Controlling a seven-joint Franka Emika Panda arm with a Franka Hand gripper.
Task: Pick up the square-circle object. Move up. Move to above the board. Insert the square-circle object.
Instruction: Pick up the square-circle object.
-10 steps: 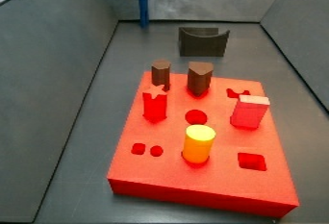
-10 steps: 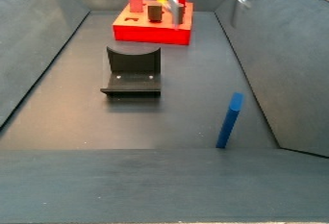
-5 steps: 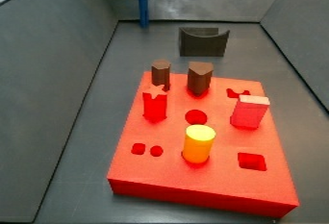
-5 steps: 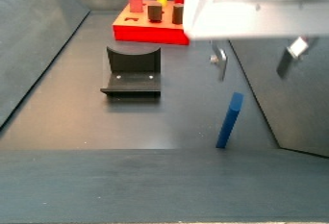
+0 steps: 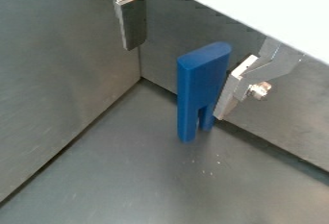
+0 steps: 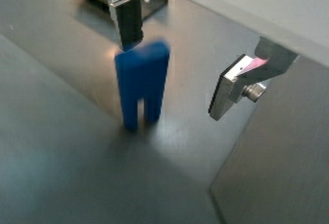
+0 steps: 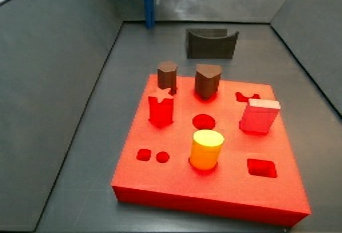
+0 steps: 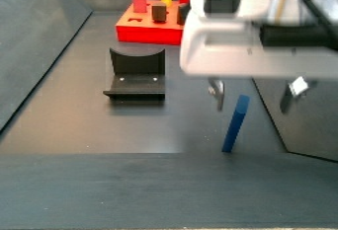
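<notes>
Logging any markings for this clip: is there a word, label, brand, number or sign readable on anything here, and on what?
None: no text shows on the blue piece, the board, the fixture or the tool, which is open around the blue piece.

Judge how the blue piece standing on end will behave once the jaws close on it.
The blue piece looks like stiff, smooth plastic, so it should not flex but might slip. It stands tall on two thin legs, so an off-centre touch could tip it. The gripper hangs open, straddling it, not yet touching.
</notes>
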